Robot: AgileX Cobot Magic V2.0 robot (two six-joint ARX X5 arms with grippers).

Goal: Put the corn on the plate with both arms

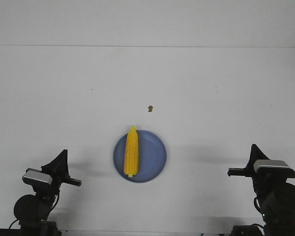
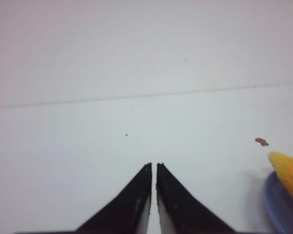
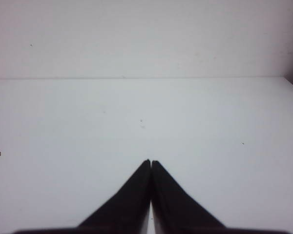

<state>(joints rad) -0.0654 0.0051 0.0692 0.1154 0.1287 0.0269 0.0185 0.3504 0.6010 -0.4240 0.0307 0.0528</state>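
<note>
corn (image 1: 132, 151) already lies on plate (image 1: 157, 162), long axis toward table's far edge, midway between both arms; left tool (image 2: 154, 168) and right tool (image 3: 150, 163) closed, empty

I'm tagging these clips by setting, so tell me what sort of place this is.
Probably a lab test bench for robot manipulation, not a kitchen: a bare white table against a plain white wall, two black robot arms at its near edge, and only a plastic-looking corn cob on a blue plate.
</note>
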